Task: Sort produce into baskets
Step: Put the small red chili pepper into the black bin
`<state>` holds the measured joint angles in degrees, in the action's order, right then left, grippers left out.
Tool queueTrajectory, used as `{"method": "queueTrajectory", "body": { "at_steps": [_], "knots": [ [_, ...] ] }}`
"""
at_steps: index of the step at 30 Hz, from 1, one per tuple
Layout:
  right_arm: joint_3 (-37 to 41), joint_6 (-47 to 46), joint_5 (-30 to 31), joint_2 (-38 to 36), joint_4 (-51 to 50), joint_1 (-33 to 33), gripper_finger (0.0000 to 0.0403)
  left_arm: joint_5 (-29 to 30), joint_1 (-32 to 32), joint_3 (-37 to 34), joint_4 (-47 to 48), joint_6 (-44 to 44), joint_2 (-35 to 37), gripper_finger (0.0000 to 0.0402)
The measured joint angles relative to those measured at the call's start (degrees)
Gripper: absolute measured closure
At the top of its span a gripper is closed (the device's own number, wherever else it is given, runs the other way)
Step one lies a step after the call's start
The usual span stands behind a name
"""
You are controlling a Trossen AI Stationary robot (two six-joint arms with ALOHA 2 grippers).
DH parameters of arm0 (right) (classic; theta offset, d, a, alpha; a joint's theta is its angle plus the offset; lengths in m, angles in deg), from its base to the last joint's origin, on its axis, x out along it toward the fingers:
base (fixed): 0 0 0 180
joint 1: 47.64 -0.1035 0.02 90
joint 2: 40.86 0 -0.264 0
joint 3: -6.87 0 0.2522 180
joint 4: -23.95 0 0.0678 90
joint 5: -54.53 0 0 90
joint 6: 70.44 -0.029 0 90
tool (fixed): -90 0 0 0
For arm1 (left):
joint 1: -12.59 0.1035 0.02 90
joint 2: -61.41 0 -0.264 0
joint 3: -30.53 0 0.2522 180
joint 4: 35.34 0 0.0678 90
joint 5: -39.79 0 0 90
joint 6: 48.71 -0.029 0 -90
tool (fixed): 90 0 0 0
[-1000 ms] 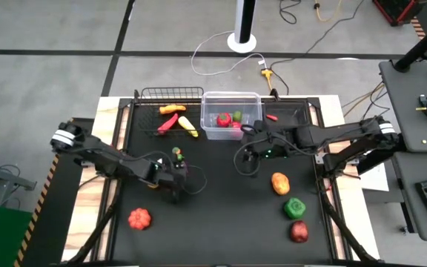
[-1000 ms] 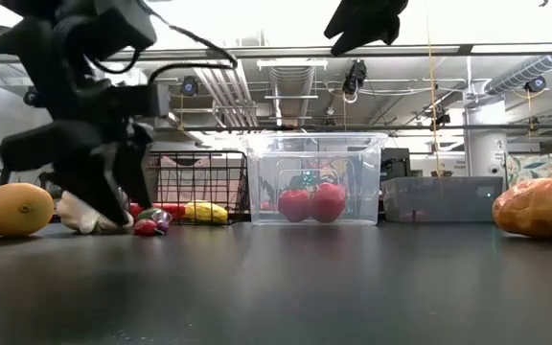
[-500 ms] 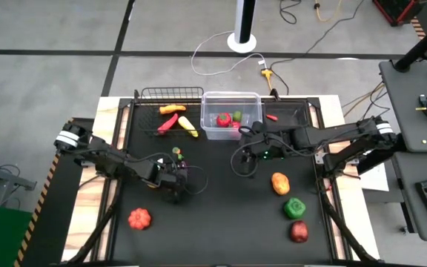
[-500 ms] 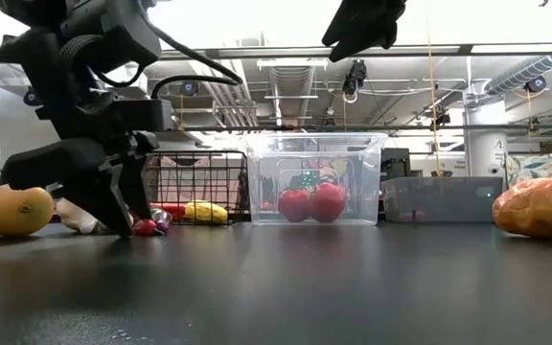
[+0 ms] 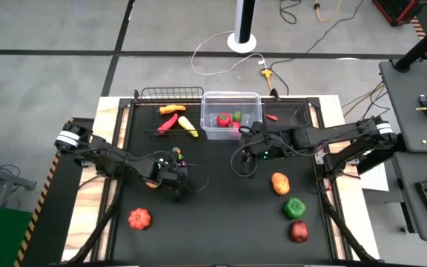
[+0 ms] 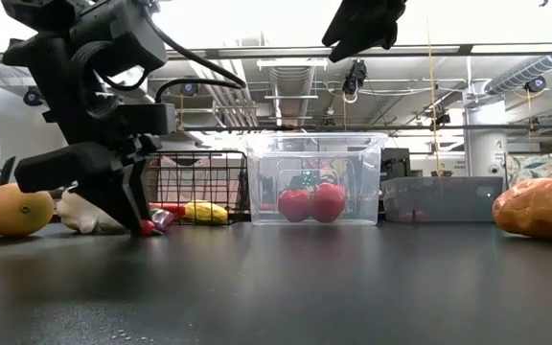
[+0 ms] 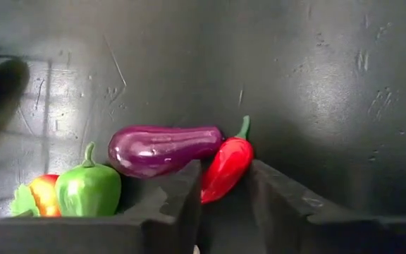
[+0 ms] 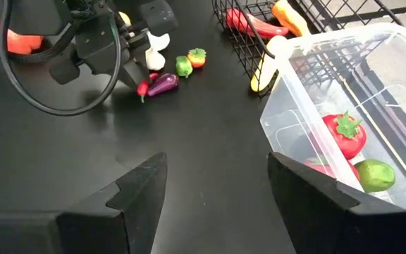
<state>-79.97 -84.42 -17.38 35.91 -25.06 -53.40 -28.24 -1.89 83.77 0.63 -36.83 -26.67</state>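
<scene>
A red chilli [image 7: 231, 156] lies on the black table beside a purple eggplant [image 7: 162, 149], a green pepper [image 7: 88, 189] and a small orange piece [image 7: 44, 194]. My left gripper [image 7: 225, 168] is down at this cluster [image 5: 177, 157] and shut on the chilli. My right gripper [image 8: 217, 201] hovers open over the table's middle [image 5: 247, 150], in front of the clear bin [image 5: 232, 115], with nothing between its fingers. The bin holds red tomatoes [image 8: 344, 134] and a green fruit [image 8: 374, 174]. The black wire basket [image 5: 170, 95] holds an orange piece [image 5: 170, 109] and a red chilli [image 5: 167, 122]. My left gripper pinches the red chilli's pointed lower end [image 7: 213, 185] between its two fingers. The fingers slant down from the table's left side and lie along it. The chilli rests on the table, its green stem end against the eggplant.
Yellow corn [image 5: 188, 127] lies in the wire basket. The low dark tray [image 5: 295, 111] at the far right holds a red chilli [image 5: 272, 117]. White garlic [image 8: 157, 51] sits by my left gripper. An orange pumpkin [image 5: 139, 218], an orange piece [image 5: 280, 182], a green pepper [image 5: 294, 208] and a red fruit [image 5: 299, 231] lie nearer.
My left gripper has crept a little toward the table's far edge, down to the small produce cluster, and its fingers have drawn together around the red chilli. The chilli stays on the table.
</scene>
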Motion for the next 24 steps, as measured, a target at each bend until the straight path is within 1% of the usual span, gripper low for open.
{"method": "queueTrajectory", "body": {
  "at_steps": [7, 8, 13, 16, 21, 24],
  "knots": [
    [0.0, 0.0, 0.0, 0.0, 0.0, 0.0, 0.0165, -0.1, 0.0, 0.0, -0.2, 0.1, 0.0, 0.0387],
    [0.0, 0.0, 0.0, 0.0, 0.0, 0.0, 0.0165, -0.2, 0.0, 0.0, -0.2, 0.1, 0.0, 0.0393],
    [0.0, 1.0, 0.0, 0.0, 0.0, -0.3, 0.0165, -0.5, -0.1, 0.0, -1.5, 0.2, 0.1, 0.0398],
    [0.7, 1.5, 0.0, 0.0, 2.0, -1.0, 0.0165, -0.7, -0.4, -0.1, -4.5, -0.6, 0.7, 0.0401],
    [4.7, 4.3, 0.0, 0.0, 9.8, -3.4, 0.0165, -0.7, -1.5, -0.1, -11.0, -2.9, 3.2, 0.0401],
    [9.1, 7.1, 0.0, 0.0, 19.4, -5.1, 0.0165, -0.7, -1.9, -0.1, -15.3, -4.0, 5.5, 0.0401]
  ]
}}
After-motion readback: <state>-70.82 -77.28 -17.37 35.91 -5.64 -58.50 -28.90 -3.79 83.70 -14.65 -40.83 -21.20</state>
